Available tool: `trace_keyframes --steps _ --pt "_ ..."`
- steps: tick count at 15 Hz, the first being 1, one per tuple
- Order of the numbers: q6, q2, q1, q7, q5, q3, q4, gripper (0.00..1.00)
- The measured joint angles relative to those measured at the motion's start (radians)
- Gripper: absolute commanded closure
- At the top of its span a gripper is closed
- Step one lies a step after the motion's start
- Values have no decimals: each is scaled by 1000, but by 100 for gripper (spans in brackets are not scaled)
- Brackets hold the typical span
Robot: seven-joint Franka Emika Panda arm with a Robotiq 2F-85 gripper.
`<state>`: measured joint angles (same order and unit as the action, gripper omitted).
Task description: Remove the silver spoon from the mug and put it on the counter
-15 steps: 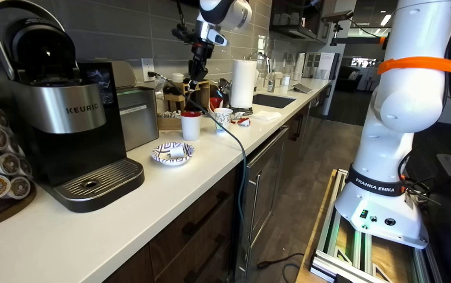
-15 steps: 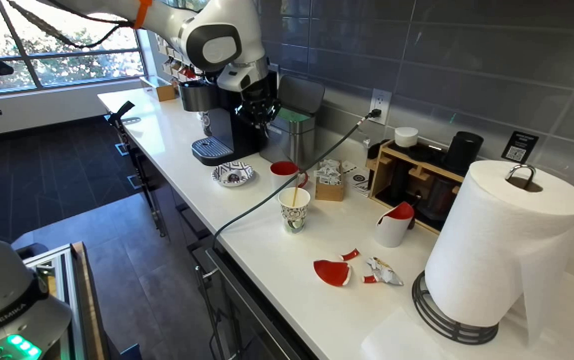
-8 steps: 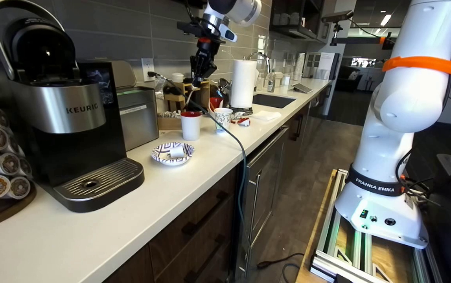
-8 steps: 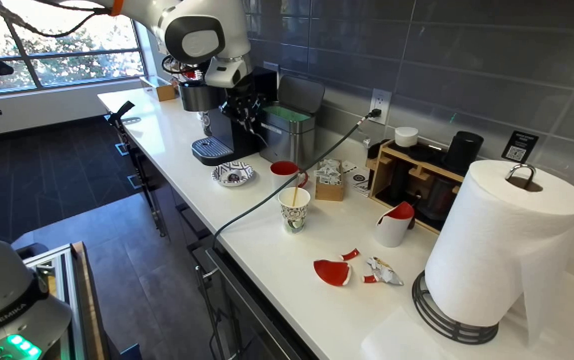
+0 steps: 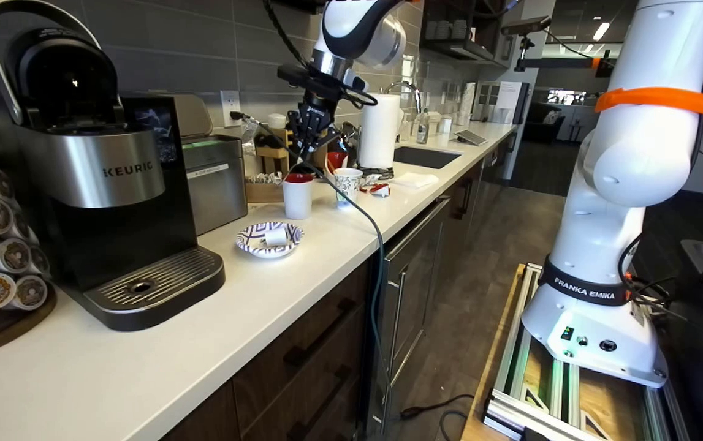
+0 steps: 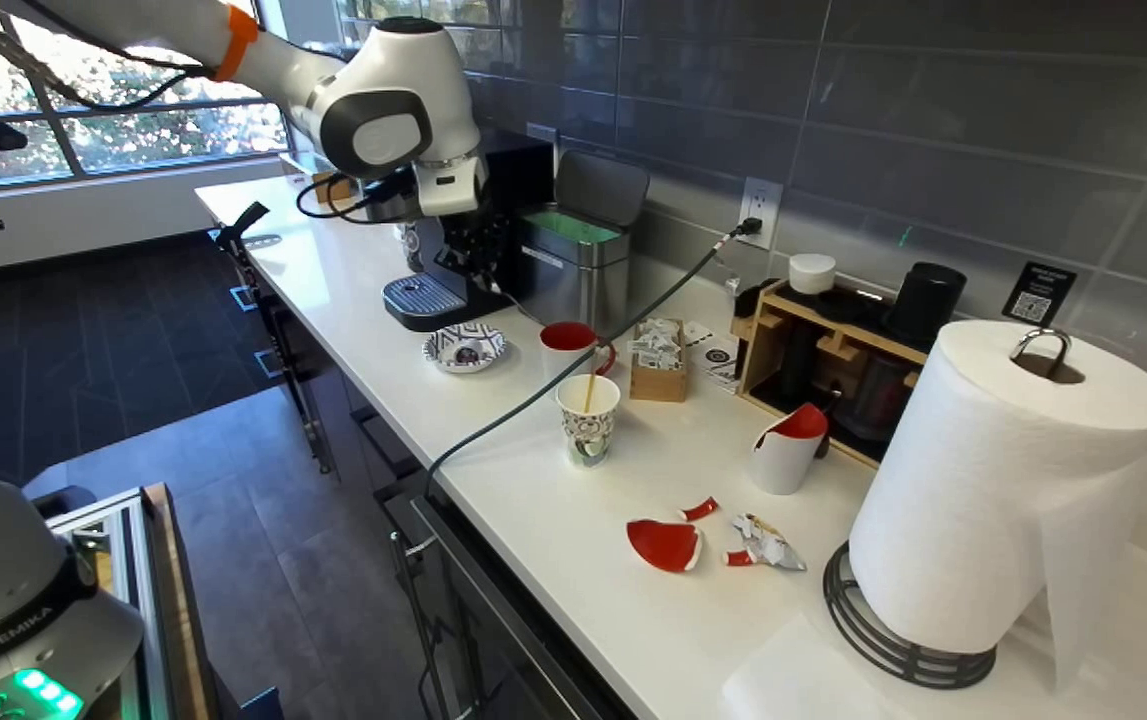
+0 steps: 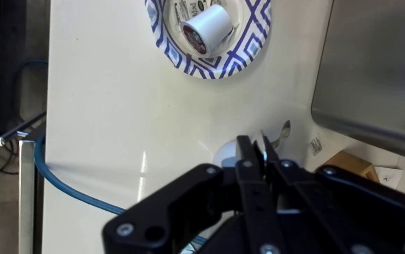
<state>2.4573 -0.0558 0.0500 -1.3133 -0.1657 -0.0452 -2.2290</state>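
Our claw [image 7: 255, 142] pinches the spoon [image 7: 285, 130], whose handle end sticks out beside the mug [image 5: 298, 201], not in it; whether they touch we cannot tell. We expect the metal to be light, stiff and slippery, apt to swivel in the pinch. We would hold it by the handle, close to its balance point, and let the handle end meet the desk [image 5: 253, 300] first
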Motion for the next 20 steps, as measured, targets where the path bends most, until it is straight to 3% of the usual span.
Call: trace_keyframes --steps 8,13,20 --pt "186 89 -1 391 -59 0 -58 98" --pt "198 142 -1 583 -102 0 -61 98" --pt "363 224 -5 612 -208 7 -59 98"
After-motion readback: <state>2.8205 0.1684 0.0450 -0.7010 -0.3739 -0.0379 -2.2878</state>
